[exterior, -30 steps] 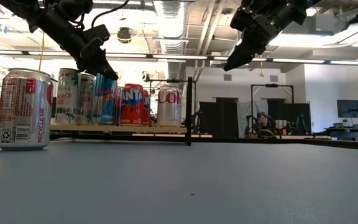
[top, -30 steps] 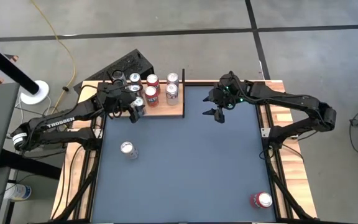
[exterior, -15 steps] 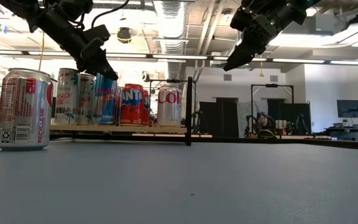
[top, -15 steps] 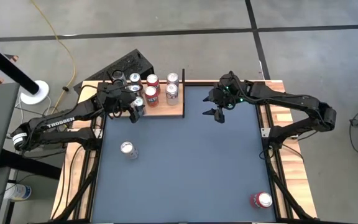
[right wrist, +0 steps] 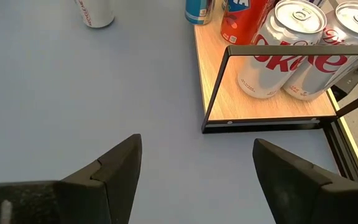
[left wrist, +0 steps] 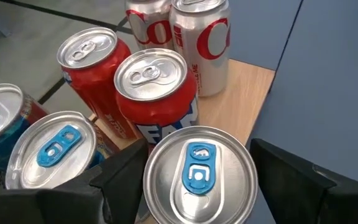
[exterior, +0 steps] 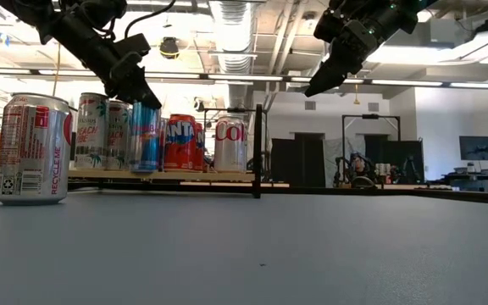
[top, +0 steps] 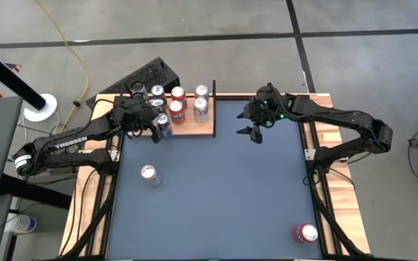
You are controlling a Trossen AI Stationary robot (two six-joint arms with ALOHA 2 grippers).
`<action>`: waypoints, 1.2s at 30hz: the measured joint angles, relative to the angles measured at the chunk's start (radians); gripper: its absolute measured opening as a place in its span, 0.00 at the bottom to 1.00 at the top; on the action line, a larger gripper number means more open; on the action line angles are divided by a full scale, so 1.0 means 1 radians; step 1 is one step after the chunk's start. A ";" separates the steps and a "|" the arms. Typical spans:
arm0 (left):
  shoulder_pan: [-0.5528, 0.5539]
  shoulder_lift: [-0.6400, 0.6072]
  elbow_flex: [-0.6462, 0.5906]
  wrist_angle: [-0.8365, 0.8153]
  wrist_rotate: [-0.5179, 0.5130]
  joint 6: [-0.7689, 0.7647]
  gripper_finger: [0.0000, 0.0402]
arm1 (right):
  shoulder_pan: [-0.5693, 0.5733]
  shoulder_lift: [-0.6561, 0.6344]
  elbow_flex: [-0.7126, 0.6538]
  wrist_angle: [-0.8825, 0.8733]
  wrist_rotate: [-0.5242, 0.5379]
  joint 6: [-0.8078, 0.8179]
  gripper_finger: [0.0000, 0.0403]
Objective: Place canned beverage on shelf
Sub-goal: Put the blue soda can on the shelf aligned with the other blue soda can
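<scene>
blue can (exterior: 145, 135) now upright on shelf (top: 202, 130) | left claw (top: 158, 129) parted, straddling it | red cans (left wrist: 154, 87) adjacent

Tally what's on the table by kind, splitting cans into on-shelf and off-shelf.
Shelf: 1
Cans on it: 9
Cans off it: 2
Total: 12

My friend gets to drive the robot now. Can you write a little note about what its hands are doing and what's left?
Left hand: open around the blue-tab can, which stands on the shelf at its front edge.
Right hand: open, empty, raised over the table beside the shelf.
Done: several cans stand on the shelf.
Left: lift the left hand clear, then shelve the silver can and the red can on the table.
</scene>
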 joint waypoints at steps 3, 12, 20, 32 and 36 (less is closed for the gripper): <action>0.000 0.001 -0.001 0.029 -0.013 0.018 0.67 | 0.000 0.000 0.000 0.000 0.000 0.000 0.72; 0.000 0.000 0.031 0.020 -0.013 0.042 0.67 | 0.000 0.000 0.000 0.000 0.000 0.000 0.72; -0.009 0.000 0.084 -0.008 0.079 0.055 0.67 | 0.000 0.000 0.000 -0.002 0.000 -0.001 0.72; -0.223 0.031 0.106 -0.005 0.086 0.070 0.62 | 0.000 0.000 0.000 0.000 0.000 -0.001 0.72; -0.310 0.094 0.106 0.000 -0.032 0.082 0.50 | 0.000 0.000 0.000 0.000 0.000 -0.001 0.72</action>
